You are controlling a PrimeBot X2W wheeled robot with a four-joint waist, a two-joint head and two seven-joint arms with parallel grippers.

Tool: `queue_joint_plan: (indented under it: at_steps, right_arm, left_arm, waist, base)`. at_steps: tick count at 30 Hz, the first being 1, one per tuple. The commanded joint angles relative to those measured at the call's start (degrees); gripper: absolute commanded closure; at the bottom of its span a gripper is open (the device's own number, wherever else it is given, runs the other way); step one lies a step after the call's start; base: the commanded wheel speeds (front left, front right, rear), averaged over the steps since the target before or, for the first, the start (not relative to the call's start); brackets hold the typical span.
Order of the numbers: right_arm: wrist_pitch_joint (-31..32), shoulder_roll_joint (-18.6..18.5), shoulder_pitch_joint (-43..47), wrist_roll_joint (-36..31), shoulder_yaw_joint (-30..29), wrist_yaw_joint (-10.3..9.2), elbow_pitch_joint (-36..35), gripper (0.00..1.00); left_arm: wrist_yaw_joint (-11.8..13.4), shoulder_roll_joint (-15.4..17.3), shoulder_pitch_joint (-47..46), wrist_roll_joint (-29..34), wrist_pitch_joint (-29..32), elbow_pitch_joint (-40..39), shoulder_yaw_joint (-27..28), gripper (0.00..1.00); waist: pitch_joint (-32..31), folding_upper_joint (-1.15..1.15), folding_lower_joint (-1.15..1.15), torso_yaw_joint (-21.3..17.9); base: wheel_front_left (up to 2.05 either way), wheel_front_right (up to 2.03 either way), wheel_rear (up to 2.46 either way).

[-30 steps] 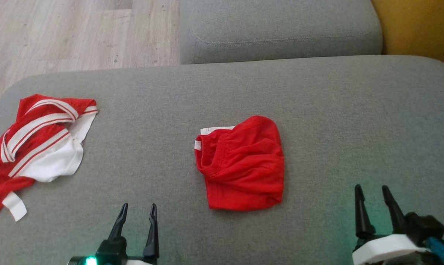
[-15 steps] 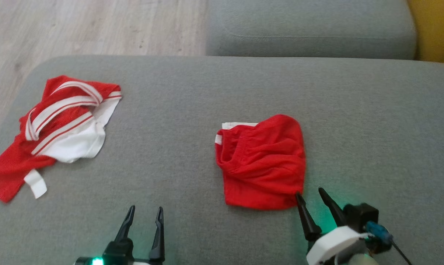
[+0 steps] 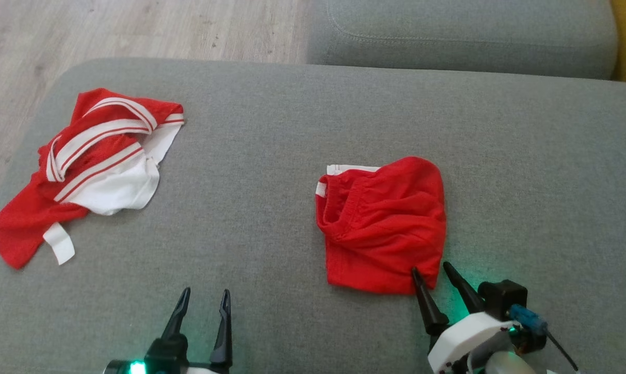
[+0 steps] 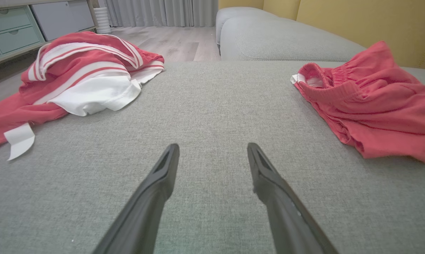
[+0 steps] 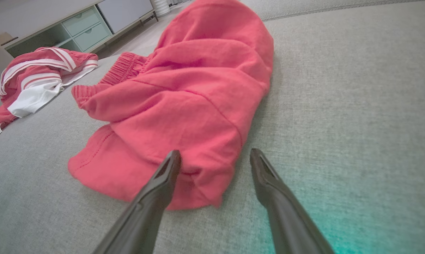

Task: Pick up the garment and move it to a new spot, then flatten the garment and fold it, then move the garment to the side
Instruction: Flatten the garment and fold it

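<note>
The garment (image 3: pixel 383 223) is a pair of plain red shorts, loosely bunched in the middle of the grey sofa seat (image 3: pixel 271 130). My right gripper (image 3: pixel 430 268) is open at its near right corner. In the right wrist view the garment (image 5: pixel 184 106) has that corner lying between the open fingers of the right gripper (image 5: pixel 215 154), the left finger over the hem. My left gripper (image 3: pixel 205 292) stands open over bare cushion, well left of the shorts. The left wrist view puts the garment (image 4: pixel 371 102) far to the right of the empty left gripper (image 4: pixel 213 146).
A crumpled red-and-white striped garment (image 3: pixel 94 166) lies at the seat's left end, near the edge. A second grey cushion (image 3: pixel 468 31) sits behind. Wood floor (image 3: pixel 136 26) lies beyond the left edge. A cabinet with drawers (image 5: pixel 74 31) stands across the floor.
My right gripper has moved in from the lower right to the shorts' near right corner, still open. The head camera has shifted. The left gripper has stayed put.
</note>
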Motion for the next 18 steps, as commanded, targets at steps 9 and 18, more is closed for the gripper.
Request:
queue_joint_plan:
  at_steps: [9, 18]
  right_arm:
    - [-0.6, -0.2, -2.9, 1.2, 2.3, -0.05, -3.4, 1.00]
    - [-0.6, -0.9, 6.2, -1.9, -0.4, -0.05, -9.3, 1.00]
  left_arm:
    - [0.2, 0.1, -3.3, -0.1, -0.7, -2.1, 0.8, 0.00]
    - [-0.2, 0.1, -2.2, -0.2, -0.7, -1.9, 1.1, 0.00]
  waist:
    - [0.6, 0.00, 0.00, -0.6]
    - [-1.1, 0.00, 0.00, -2.4]
  base:
    - [0.00, 0.00, 0.00]
    - [0.00, 0.00, 0.00]
